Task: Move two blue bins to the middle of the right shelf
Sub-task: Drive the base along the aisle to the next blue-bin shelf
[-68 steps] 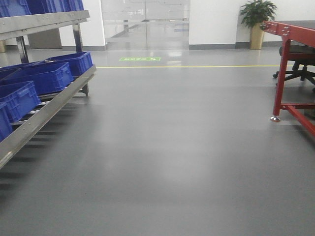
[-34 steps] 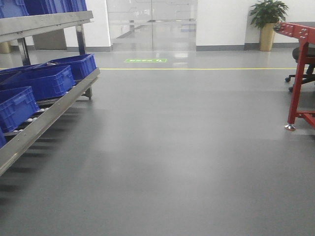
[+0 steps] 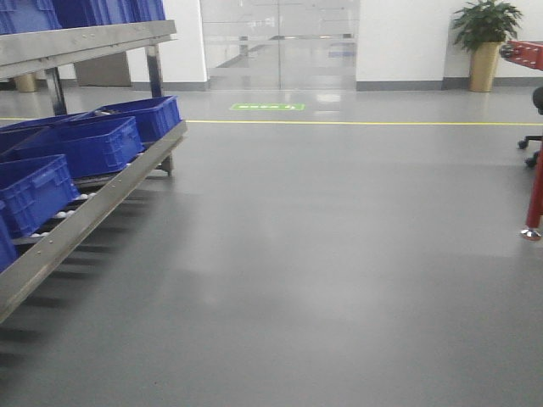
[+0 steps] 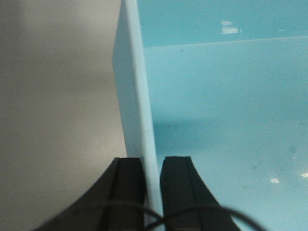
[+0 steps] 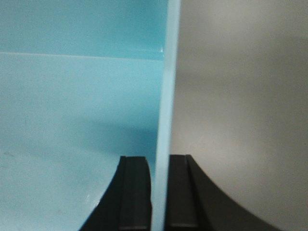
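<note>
- Grey polished floor point(image 3: 322, 254) fills most of the front view; a thin yellow floor line point(image 3: 356, 123) crosses it in the upper part of the frame, with a green rectangular floor marking point(image 3: 266, 107) just above it.
- Glass double doors point(image 3: 280, 42) stand at top centre, and a green potted plant in a gold pot point(image 3: 486, 42) stands at upper right.
- At the left edge, a tilted steel roller shelf rack point(image 3: 102, 199) carries a row of dark-blue plastic bins point(image 3: 85, 144) on its lower level. More blue bins sit on the level above.
- A red metal frame leg point(image 3: 535, 195) shows at the right edge.
- Left gripper point(image 4: 152, 163): the two black fingers point(image 4: 130, 178) are pressed against either side of the thin upright wall of a light-blue plastic bin point(image 4: 132, 96), at the bottom centre of the frame. The bin interior lies to the right and grey floor to the left.
- Right gripper point(image 5: 158, 161): its black fingers point(image 5: 134, 192) pinch the opposite thin wall of the light-blue plastic bin point(image 5: 166, 72) in the same manner. The bin interior lies to the left and grey floor to the right.
</note>
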Robot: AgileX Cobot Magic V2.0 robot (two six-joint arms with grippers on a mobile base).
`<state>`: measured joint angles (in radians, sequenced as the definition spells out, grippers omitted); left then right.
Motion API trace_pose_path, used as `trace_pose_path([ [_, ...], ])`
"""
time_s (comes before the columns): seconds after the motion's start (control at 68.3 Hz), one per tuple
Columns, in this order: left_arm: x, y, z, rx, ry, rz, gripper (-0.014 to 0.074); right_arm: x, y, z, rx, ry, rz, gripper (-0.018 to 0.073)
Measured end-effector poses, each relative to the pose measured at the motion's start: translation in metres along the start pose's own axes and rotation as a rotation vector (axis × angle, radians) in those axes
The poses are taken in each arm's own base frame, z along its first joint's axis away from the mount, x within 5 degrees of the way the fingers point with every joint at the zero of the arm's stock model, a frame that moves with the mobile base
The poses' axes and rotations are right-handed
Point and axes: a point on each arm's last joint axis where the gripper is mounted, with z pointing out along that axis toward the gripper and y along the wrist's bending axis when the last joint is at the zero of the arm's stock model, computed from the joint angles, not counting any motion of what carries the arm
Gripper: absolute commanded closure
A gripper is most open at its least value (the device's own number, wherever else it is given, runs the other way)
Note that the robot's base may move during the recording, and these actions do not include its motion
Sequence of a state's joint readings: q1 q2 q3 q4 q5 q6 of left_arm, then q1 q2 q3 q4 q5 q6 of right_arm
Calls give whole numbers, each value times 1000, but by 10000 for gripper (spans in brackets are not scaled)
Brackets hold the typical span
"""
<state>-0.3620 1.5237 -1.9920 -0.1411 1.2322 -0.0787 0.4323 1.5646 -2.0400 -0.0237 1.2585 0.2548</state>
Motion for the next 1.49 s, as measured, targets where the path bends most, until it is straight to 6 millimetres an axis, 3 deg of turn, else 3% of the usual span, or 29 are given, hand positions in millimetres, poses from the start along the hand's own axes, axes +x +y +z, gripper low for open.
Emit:
trace_pose_path([
  [1.493,0,0,0,1,-2,0,707,0,0,0,3,-1,-1,712],
])
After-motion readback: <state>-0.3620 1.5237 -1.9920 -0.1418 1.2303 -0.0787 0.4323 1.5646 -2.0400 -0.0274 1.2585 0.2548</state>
